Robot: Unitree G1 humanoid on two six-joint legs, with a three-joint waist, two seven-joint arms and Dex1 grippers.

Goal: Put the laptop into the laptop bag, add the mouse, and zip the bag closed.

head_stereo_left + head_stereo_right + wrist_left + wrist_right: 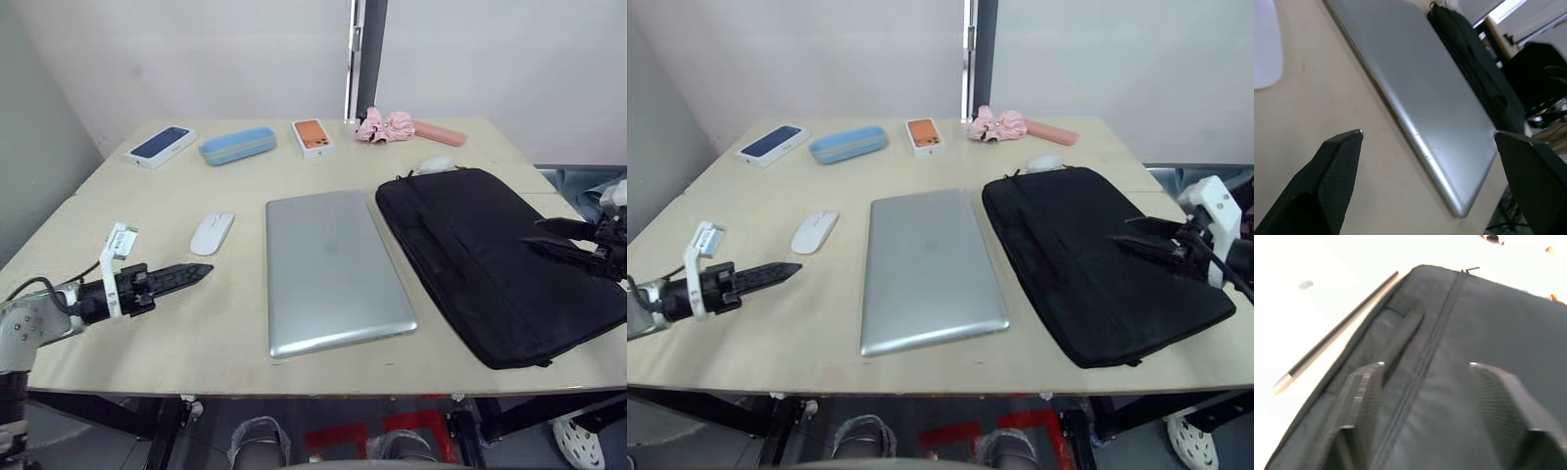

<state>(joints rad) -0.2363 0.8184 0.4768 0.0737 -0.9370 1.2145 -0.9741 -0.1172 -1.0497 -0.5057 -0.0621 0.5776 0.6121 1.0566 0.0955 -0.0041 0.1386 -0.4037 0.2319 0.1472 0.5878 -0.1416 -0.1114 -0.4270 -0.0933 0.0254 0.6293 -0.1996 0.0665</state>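
The silver-grey laptop (333, 269) lies shut and flat in the middle of the table. To its right lies the black laptop bag (490, 255), flat, with its zip (1442, 313) running along the top face. The white mouse (212, 233) rests left of the laptop. My left gripper (201, 271) hovers low over the table's front left, just in front of the mouse, pointing toward the laptop's edge (1415, 137); it is open and empty. My right gripper (534, 232) hangs open over the bag's right part, straddling the zip line, holding nothing.
Along the far edge sit a dark-blue phone box (162, 145), a light-blue case (237, 145), an orange phone box (313, 137), a pink scrunchie (384, 125) and a pink flat item (439, 133). A white lump (436, 164) sits behind the bag.
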